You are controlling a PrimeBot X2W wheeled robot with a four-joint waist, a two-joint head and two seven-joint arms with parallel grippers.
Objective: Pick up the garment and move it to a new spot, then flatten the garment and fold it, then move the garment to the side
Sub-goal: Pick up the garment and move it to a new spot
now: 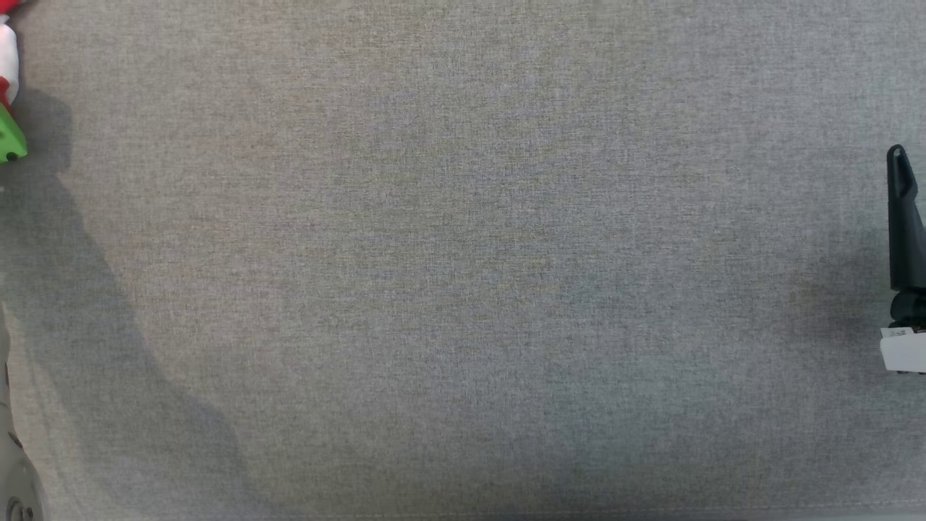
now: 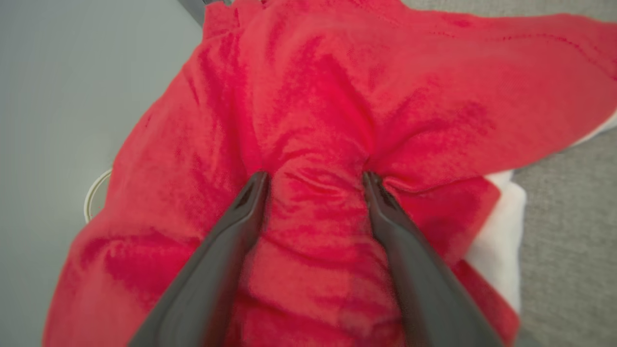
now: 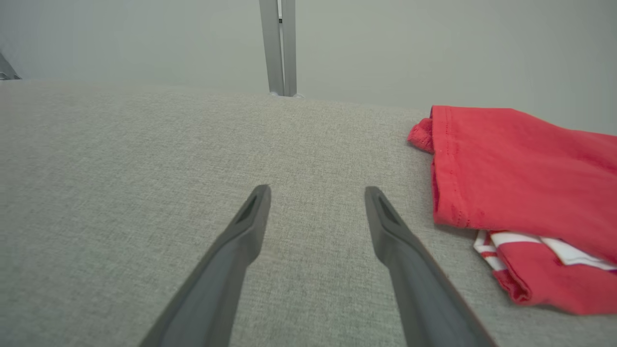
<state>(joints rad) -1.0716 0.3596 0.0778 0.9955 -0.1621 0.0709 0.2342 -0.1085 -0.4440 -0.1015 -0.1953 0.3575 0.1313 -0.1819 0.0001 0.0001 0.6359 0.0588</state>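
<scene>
Left claw (image 2: 315,177) is wide open and pressed into the red garment (image 2: 337,96), a ridge of cloth between its tips, way over at the left edge of the table (image 3: 144,168), so the right claw (image 3: 318,193), open too, sits well away.
</scene>
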